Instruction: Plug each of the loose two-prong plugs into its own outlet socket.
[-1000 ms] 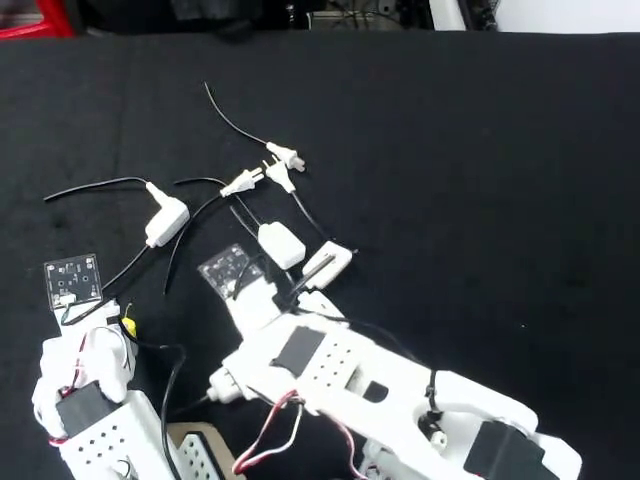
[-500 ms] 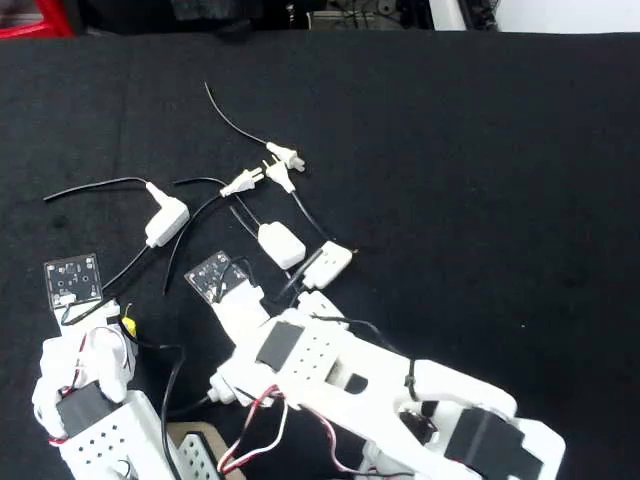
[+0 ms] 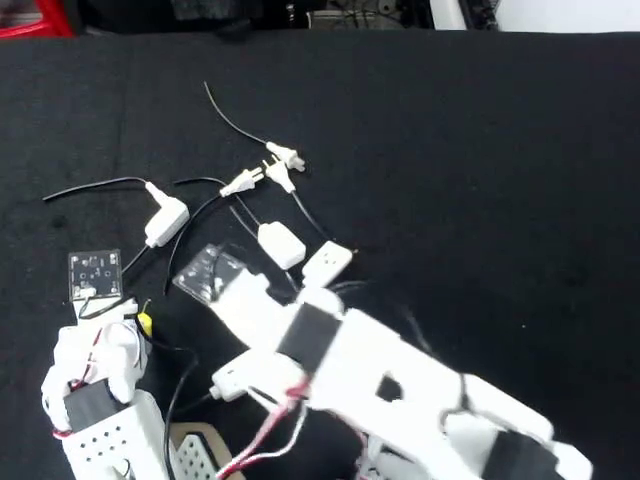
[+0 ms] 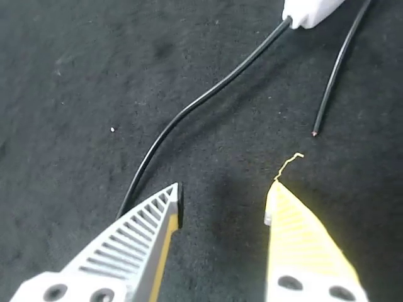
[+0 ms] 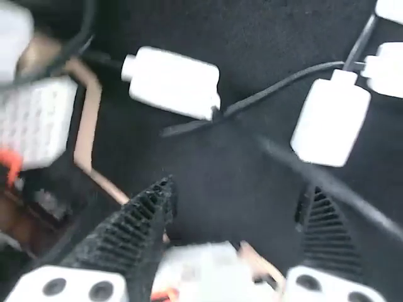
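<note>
The loose two-prong plugs [image 3: 243,183] lie close together on the black tabletop [image 3: 480,160], well ahead of both tools and apart from every socket. Nearer the right tool [image 5: 233,207], two white outlet sockets [image 5: 173,82] rest just beyond its black fingertips, one off each tip, with dark cables crossing between them. This tool is spread wide with nothing between its fingers. The left tool [image 4: 223,201] is spread too, low over the cloth and pinching nothing. A black cable [image 4: 189,116] runs from beside its grey finger forward to another white socket body [image 4: 308,11], and a second cable's cut end [image 4: 315,132] lies just ahead of its yellow finger.
</note>
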`<state>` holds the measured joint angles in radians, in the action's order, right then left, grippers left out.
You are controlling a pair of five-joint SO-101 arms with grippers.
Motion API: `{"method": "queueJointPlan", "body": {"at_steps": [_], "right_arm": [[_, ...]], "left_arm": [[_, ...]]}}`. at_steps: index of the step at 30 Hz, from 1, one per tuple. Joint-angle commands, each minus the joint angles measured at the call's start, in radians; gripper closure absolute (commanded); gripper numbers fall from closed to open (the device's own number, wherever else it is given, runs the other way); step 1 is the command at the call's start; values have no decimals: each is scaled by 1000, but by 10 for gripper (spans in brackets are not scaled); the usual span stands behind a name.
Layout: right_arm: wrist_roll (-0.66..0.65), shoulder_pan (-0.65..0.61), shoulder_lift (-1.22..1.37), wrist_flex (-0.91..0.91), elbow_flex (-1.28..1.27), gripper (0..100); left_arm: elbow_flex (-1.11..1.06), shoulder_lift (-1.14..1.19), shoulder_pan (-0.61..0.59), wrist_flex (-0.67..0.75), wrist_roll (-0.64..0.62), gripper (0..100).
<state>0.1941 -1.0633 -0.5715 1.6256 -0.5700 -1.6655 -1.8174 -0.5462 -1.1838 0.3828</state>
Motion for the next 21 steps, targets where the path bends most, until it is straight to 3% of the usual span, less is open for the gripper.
{"method": "queueJointPlan", "body": {"at_steps": [1, 5, 10, 13, 21], "right_arm": [[-60, 5, -203, 140, 120, 715], [-160, 133, -323, 135, 186, 734], [-173, 370, -275, 132, 361, 993], [-133, 488, -199, 127, 450, 930], [-114, 815, 50, 54, 478, 956]], "left_arm": [[16, -6, 12, 15, 60, 777], [107, -6, 31, -15, 133, 777], [331, 3, 185, -157, 146, 775], [398, 98, 269, -170, 147, 773], [487, 661, 556, -170, 292, 773]]}}
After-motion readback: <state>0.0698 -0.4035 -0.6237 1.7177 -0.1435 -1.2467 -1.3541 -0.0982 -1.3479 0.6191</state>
